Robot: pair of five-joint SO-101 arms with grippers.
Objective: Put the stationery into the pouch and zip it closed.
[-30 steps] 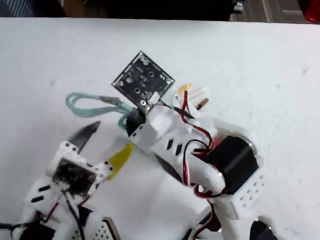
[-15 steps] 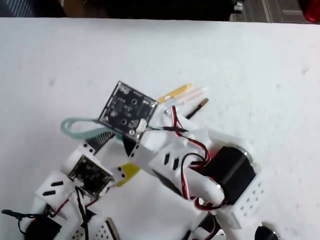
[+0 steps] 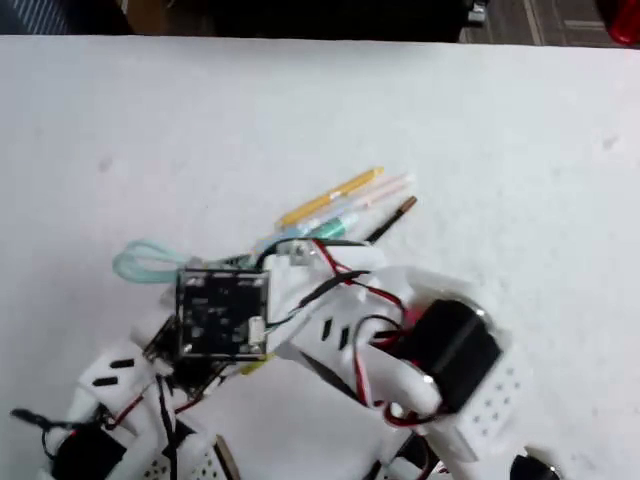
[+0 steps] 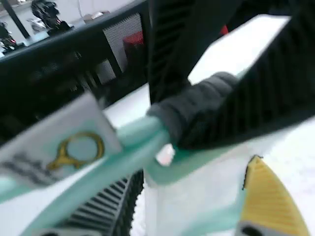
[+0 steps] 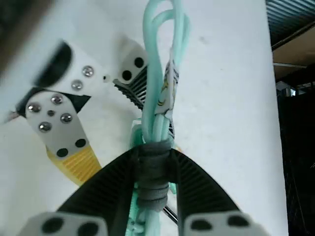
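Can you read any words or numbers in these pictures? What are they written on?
The white tag on the mint cord: a gold ring-shaped sign, then dark print too blurred to read.
The black circuit board on an arm: no letters or numbers clear enough to read.
So there are no words or numbers I can read out.

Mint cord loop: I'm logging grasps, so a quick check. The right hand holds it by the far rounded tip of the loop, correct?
Not quite. The right hand does hold the mint cord loop, but by its grey wrapped end, not by the far rounded tip. The right wrist view shows this.
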